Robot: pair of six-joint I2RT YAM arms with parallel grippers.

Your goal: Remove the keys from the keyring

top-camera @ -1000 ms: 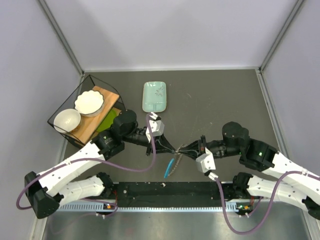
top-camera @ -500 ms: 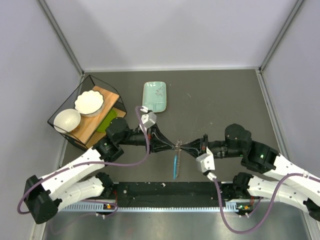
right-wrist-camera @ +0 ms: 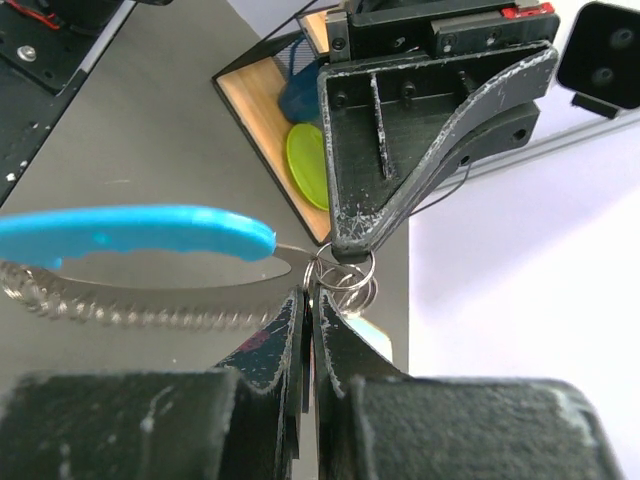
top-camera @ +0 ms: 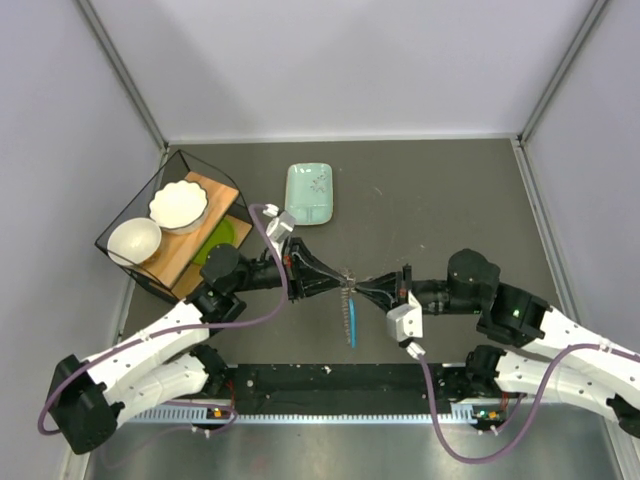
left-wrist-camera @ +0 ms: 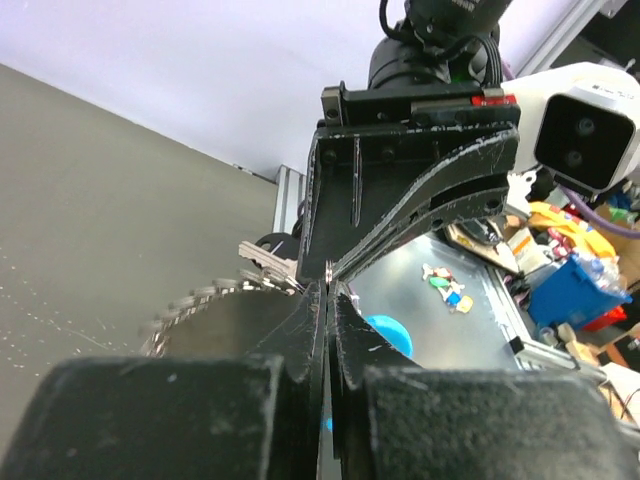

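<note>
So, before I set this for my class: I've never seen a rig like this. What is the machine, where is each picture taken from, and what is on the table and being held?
These are two robot arms bolted at the near edge of a dark table. The overhead picture looks down from a fixed camera. The other two come from small cameras on each wrist, looking along that arm's own fingers at the other arm's gripper. The left gripper and right gripper meet in the middle, both closed on a keyring. Its blue tag and a chain trail toward the arm bases. Silvery keys show in the left wrist view. Also on the table are a pale green dish and a wire basket holding two white bowls.
</note>
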